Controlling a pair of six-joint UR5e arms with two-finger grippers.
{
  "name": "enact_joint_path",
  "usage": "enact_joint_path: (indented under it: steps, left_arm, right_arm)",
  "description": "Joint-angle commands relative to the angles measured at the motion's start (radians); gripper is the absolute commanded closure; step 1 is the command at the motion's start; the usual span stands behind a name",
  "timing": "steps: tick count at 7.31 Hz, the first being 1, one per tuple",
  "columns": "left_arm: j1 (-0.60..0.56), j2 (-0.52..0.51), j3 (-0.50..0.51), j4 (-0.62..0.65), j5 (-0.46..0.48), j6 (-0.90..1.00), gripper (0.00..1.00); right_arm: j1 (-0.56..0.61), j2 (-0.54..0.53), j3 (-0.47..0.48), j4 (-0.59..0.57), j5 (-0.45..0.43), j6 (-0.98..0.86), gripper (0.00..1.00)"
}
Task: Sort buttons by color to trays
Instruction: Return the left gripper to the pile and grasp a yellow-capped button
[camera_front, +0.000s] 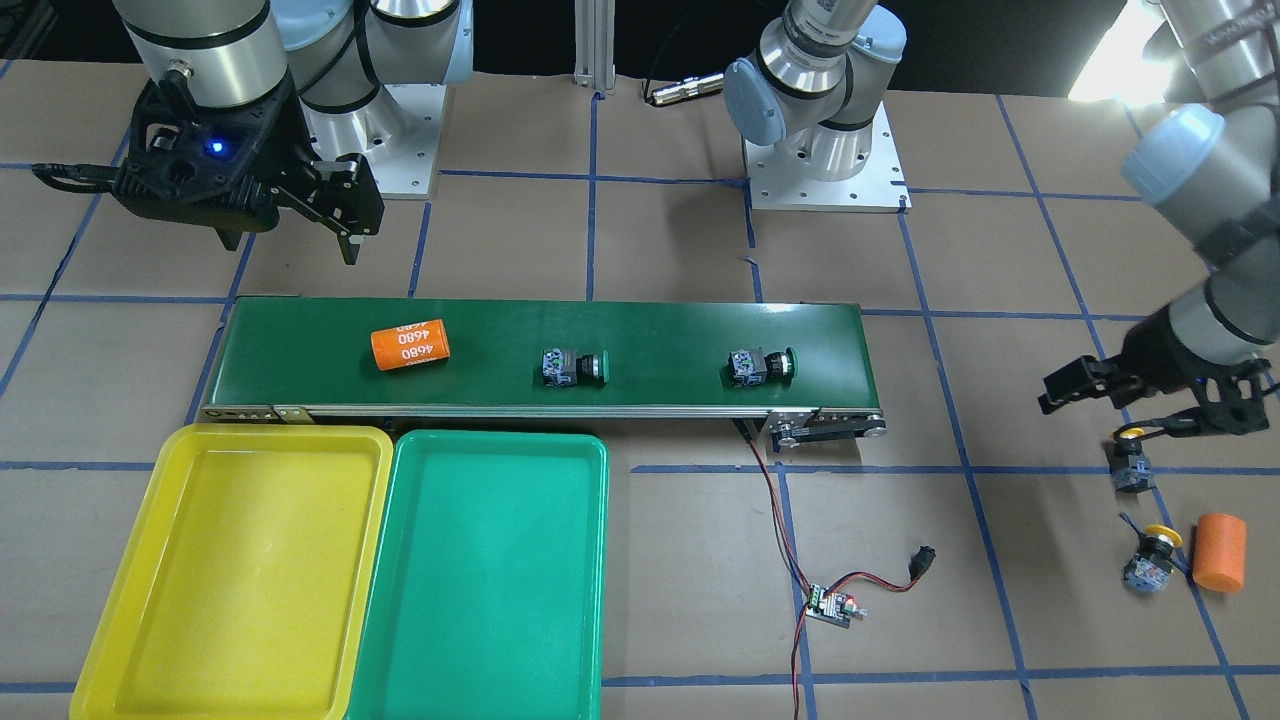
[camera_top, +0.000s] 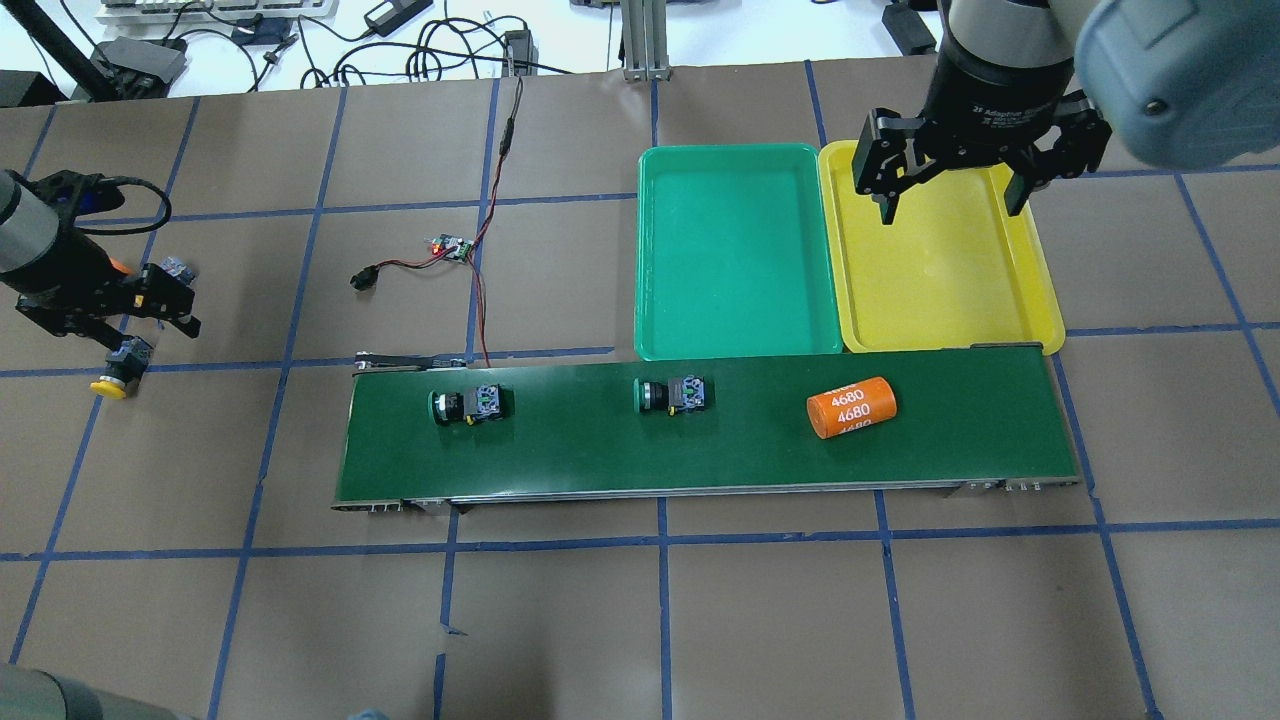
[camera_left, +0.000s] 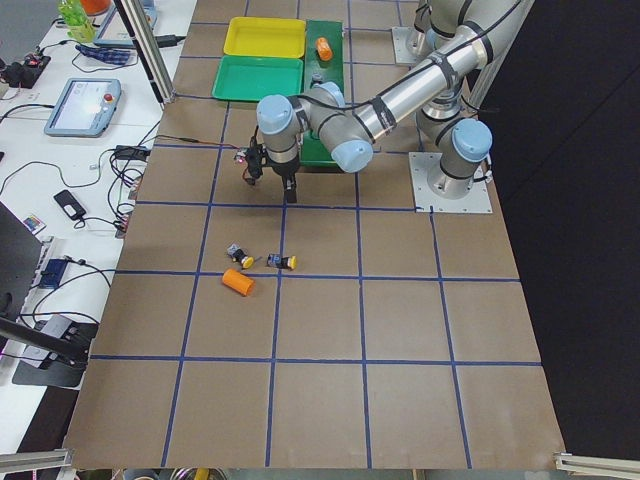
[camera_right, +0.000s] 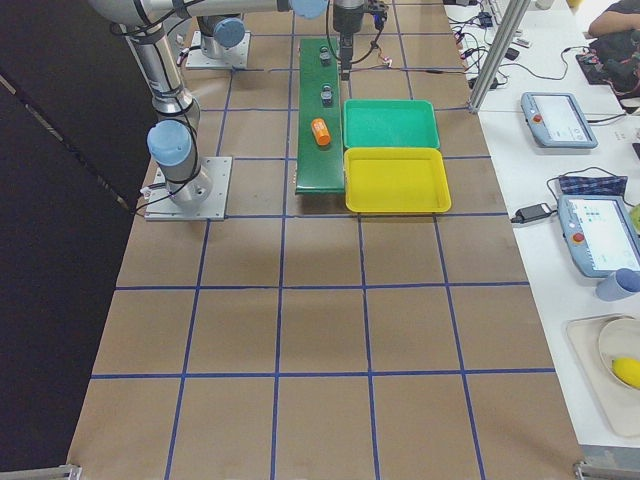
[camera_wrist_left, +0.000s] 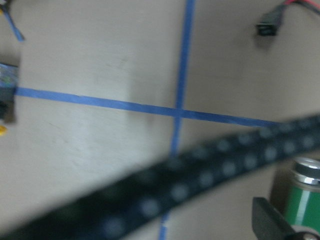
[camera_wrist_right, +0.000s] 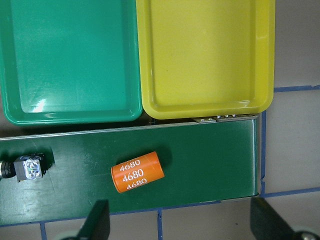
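Evidently nothing is sorted yet: the left hand (camera_front: 1128, 412), fingers apart and empty, hovers by a yellow-capped button (camera_front: 1131, 465) on the desk (camera_front: 650, 250), well apart from the yellow tray (camera_front: 280, 432), and should next drop onto that button, while the right hand (camera_top: 950, 208) hangs spread.

"4680" repeated on orange cylinder (camera_wrist_right: 138, 172)

**Three items on the belt**

On my overhead feed the conveyor belt (camera_top: 700, 450) carries a left green-capped button (camera_top: 470, 405), a middle green-capped button (camera_top: 672, 394) and an orange cylinder (camera_top: 852, 407). The right gripper (camera_top: 951, 210) hangs spread above the yellow tray (camera_top: 940, 300), beside the green tray (camera_top: 735, 300).
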Motion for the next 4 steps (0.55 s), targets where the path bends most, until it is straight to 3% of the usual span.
enact_joint_path:
  steps: [1,3,4]
  left_arm:
    - [0.061,-0.115,0.093,0.044,0.006,0.166,0.0]
    - [0.101,-0.197,0.138,0.065,0.012,0.26,0.0]
    - [0.106,-0.229,0.128,0.14,0.018,0.28,0.0]
  right_arm:
    - [0.0,0.001,0.0,0.0,0.0,0.0,0.0]
    - [0.0,0.001,0.0,0.0,0.0,0.0,0.0]
    - [0.0,0.001,0.0,-0.002,0.0,0.0,0.0]
